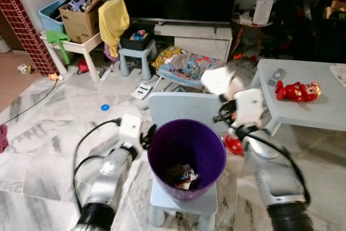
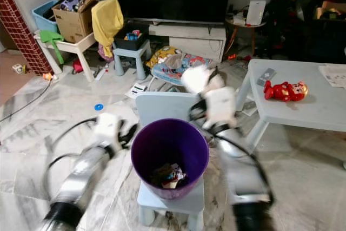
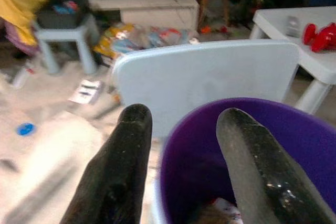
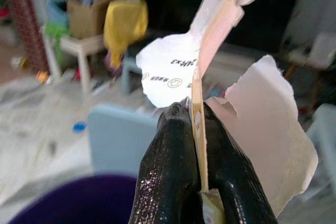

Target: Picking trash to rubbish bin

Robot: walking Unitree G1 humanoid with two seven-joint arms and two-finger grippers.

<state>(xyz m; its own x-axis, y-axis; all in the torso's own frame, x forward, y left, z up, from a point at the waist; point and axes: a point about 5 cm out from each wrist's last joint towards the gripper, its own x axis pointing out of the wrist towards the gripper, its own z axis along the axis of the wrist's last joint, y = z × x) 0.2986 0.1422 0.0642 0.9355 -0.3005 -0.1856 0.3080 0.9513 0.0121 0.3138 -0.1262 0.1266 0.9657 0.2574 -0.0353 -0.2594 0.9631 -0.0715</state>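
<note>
The right gripper (image 4: 195,129), jaws clamped on torn paper (image 4: 262,129), must swing over the purple bin (image 1: 186,158) and release; left gripper (image 3: 184,124) jaws wide.

You're looking at two silver metallic arms, each capped by a white boxy wrist block. The left gripper (image 3: 181,124) has two long, glossy black fingers with rounded tips. Black cables loop off both arms; the right gripper (image 4: 193,129) shows the same shiny black fingers.

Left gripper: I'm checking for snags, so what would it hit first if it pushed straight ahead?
Probably the purple bin: the left gripper is just outside its left rim, open. The blue chair back lies beyond, though depth is unclear.
</note>
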